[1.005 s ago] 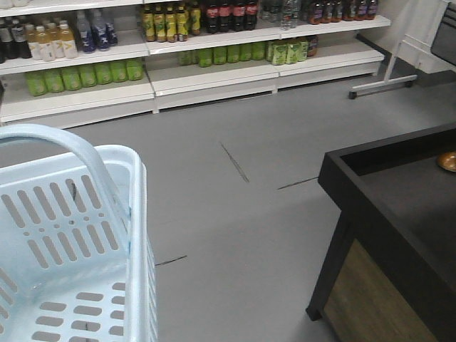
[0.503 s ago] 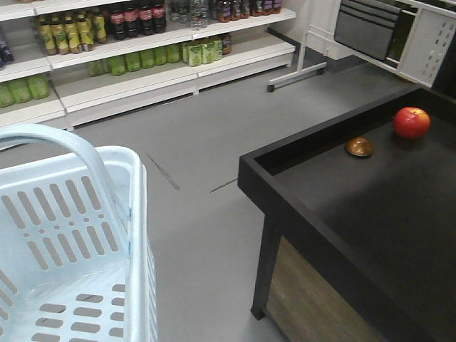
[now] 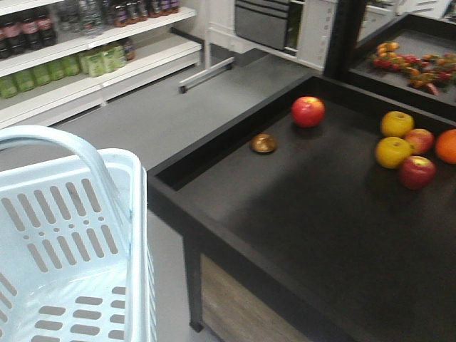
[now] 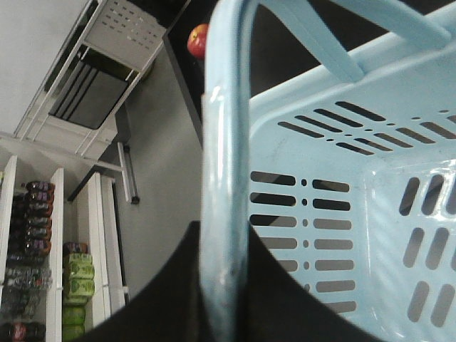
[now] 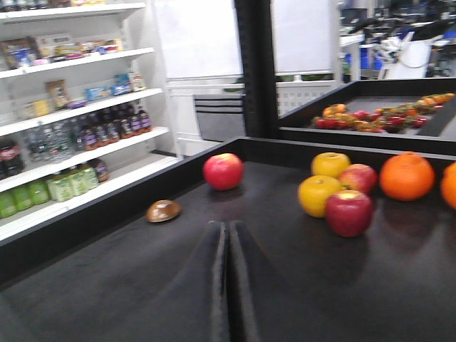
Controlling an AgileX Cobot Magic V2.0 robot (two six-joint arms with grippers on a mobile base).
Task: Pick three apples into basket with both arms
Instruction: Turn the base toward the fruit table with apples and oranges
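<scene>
We record, left to right from the black rimmed display table [image 3: 299,221]:

- White, faintly bluish slotted plastic basket [image 3: 71,214], just beside the table's left edge and off it. Its loop handle [image 4: 226,164] is pinched between the black fingers [image 4: 167,292] of the left gripper [image 4: 228,313].
- Small brown domed object [image 3: 263,143], on the table near its far-left rim.
- Round red apple [image 3: 308,111], alone near the table's far rim.
- Cluster at the table's right side: two yellow fruits [image 3: 393,152], pinkish apple [image 3: 422,140], dark red apple [image 3: 417,171], round orange [image 3: 447,145].
- Right gripper [image 5: 228,285], over the table's near part, its fingers [image 5: 214,285] pressed together on nothing.
</scene>
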